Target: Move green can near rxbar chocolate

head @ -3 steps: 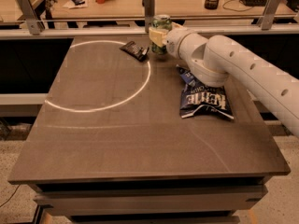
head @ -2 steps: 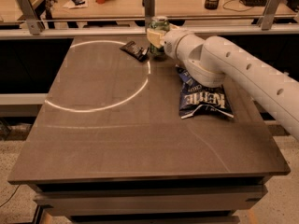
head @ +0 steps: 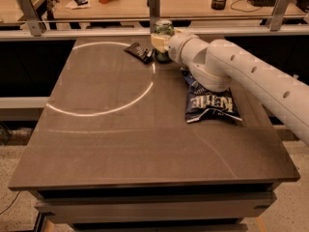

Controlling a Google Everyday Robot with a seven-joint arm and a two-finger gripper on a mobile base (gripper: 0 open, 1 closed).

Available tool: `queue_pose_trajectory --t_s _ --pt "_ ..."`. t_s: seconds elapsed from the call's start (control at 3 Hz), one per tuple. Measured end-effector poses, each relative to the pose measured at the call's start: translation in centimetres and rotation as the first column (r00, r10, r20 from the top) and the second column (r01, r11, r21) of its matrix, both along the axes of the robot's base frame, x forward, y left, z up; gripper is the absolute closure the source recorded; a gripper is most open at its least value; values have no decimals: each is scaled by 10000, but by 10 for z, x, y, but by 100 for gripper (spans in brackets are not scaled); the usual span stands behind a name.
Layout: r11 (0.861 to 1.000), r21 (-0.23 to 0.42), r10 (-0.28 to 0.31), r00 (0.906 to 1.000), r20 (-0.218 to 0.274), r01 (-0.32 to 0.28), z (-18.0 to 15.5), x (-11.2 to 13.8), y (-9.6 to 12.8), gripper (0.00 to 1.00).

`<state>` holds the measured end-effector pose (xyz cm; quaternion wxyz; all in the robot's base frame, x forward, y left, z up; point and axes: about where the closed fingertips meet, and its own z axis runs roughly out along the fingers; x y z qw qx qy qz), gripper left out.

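The green can (head: 163, 29) stands upright at the far edge of the table, just right of the rxbar chocolate (head: 139, 51), a small dark flat bar lying on the white circle line. My gripper (head: 160, 42) is at the can, with its pale fingers (head: 157, 41) closed around the can's middle. The can's lower part shows below the fingers, close to the bar's right end. The white arm (head: 241, 71) reaches in from the right.
A crinkled blue chip bag (head: 210, 102) lies right of centre, partly under the arm's elbow. A white circle (head: 96, 111) is drawn on the brown table (head: 145, 153). A metal rail with posts (head: 153, 4) runs behind the far edge.
The gripper and the green can have shifted slightly left, closer to the rxbar chocolate. The bar and chip bag have not moved.
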<state>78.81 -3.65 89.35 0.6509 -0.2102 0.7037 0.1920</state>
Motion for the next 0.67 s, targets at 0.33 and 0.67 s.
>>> queue_pose_trajectory --t_s 0.33,0.67 --pt "10000 -79 -30 10000 -23 29 -3 -1 -1 100" --pt "10000 -74 4 10000 -22 -4 -3 -1 2 82"
